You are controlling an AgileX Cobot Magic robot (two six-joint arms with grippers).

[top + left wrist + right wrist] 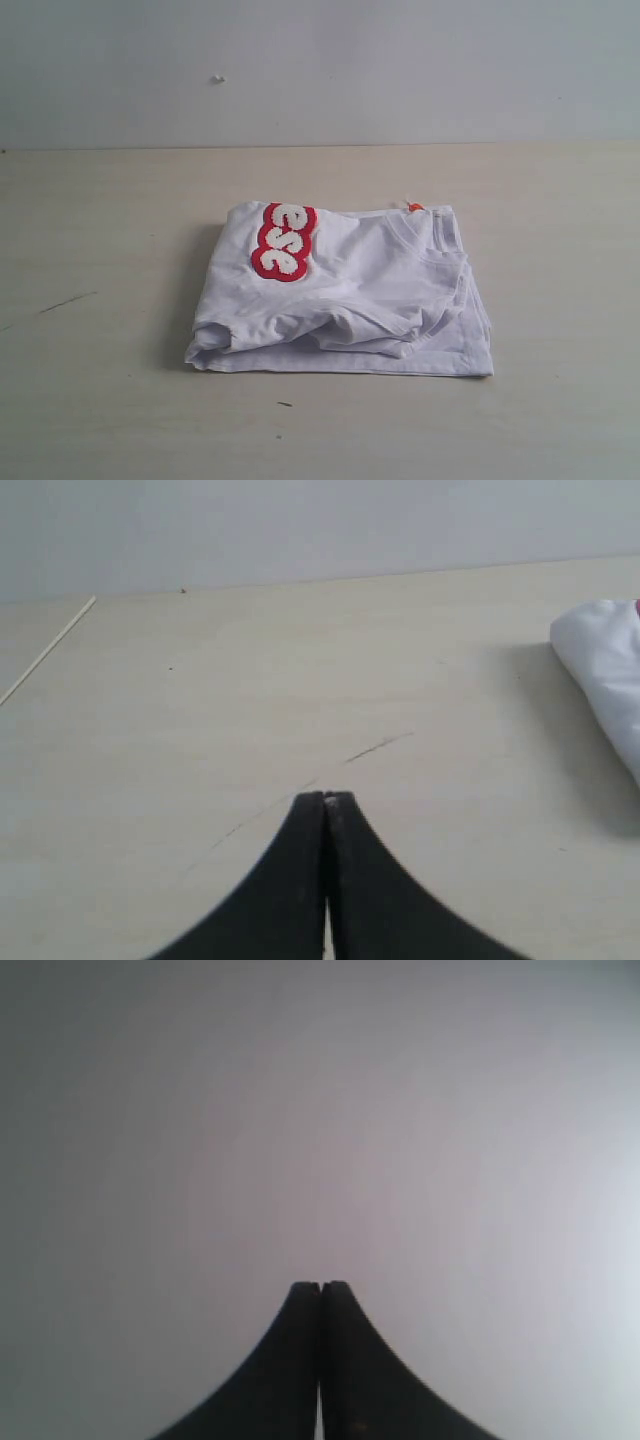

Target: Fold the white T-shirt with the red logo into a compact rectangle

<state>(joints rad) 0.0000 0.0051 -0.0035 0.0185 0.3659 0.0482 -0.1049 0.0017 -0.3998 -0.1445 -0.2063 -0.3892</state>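
Exterior view: white T-shirt (370,285) folded on table (100,400); wrist views: left end effector (326,798) and right end effector (320,1286) each pinched shut.

**Table and wall only**

Pale wood table (100,400) fills the lower frame. It has a thin dark scratch (62,303) near its left side and a small dark speck (285,404) near the front. The grey-white wall (420,70) behind has a tiny chip (218,79) left of centre. The left wrist view shows a pale seam line (48,650) on the table.
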